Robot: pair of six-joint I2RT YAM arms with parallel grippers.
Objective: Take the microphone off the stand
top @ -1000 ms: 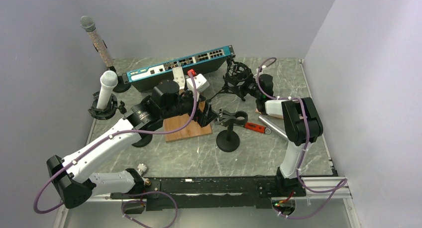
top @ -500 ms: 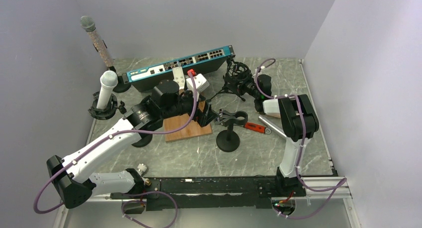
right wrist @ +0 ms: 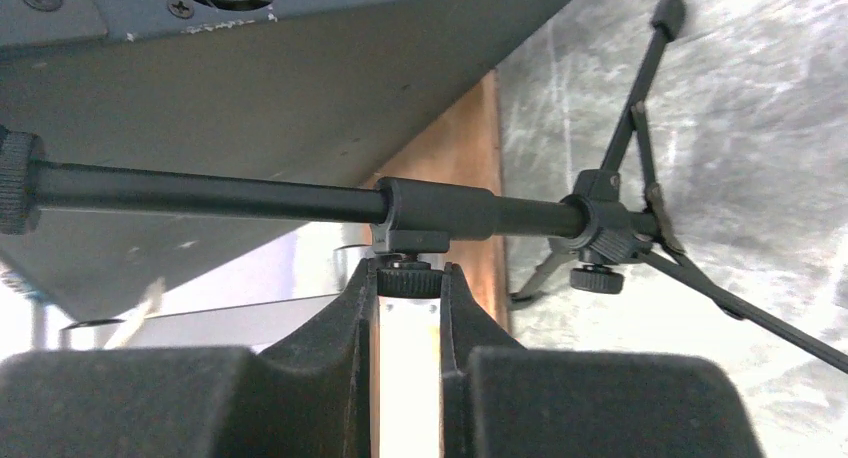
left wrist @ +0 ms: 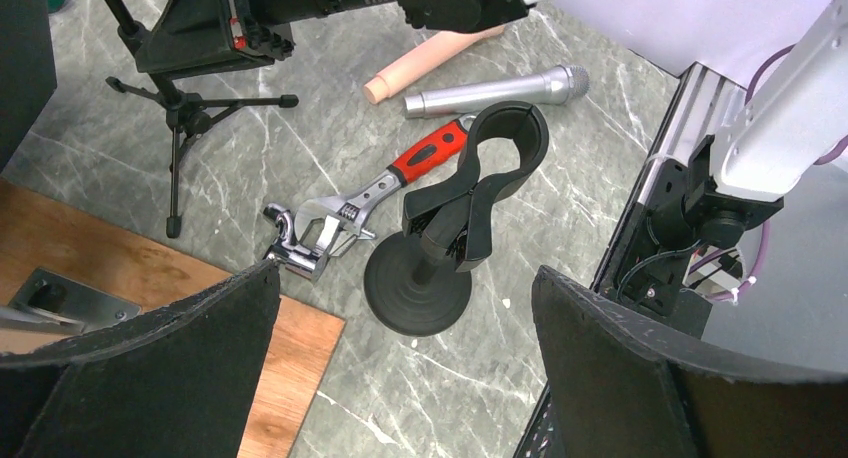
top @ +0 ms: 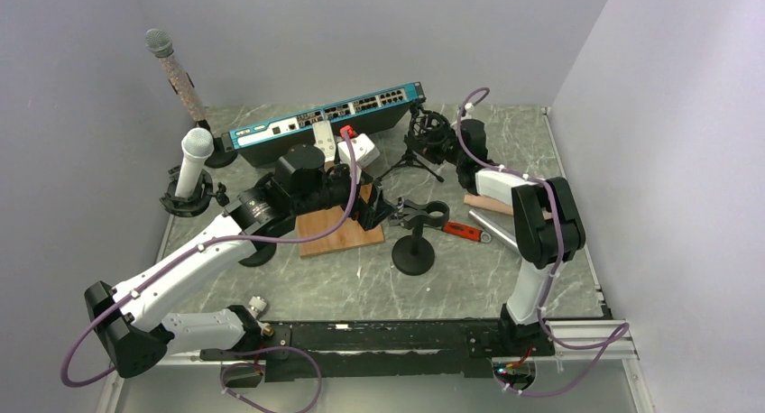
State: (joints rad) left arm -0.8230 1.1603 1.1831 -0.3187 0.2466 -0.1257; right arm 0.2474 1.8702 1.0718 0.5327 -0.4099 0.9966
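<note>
**Two-arm workspace on a marbled table (top: 361, 291).** Left gripper (left wrist: 405, 273): jaws wide apart and holding nothing, poised above the clip stand (left wrist: 470, 203). The clip stand is upright on its round base, just beside a red-handled wrench (left wrist: 375, 190). Right gripper (right wrist: 410, 278): jaws drawn close together, clamped on the thumbscrew (right wrist: 410, 266) of the tripod stand (right wrist: 440, 210), at the far side of the table in front of the network switch (top: 329, 115). White microphone (top: 194, 159): upright in a round black holder (top: 185, 201) at the left edge, well apart from both grippers. Glitter-handled microphone (top: 171, 70): tilted, rising from a black base (top: 219, 154) at the far left corner. Silver microphone (left wrist: 495, 90): lying flat on the table beside a beige cylinder (left wrist: 435, 60), on the right arm's side
</note>
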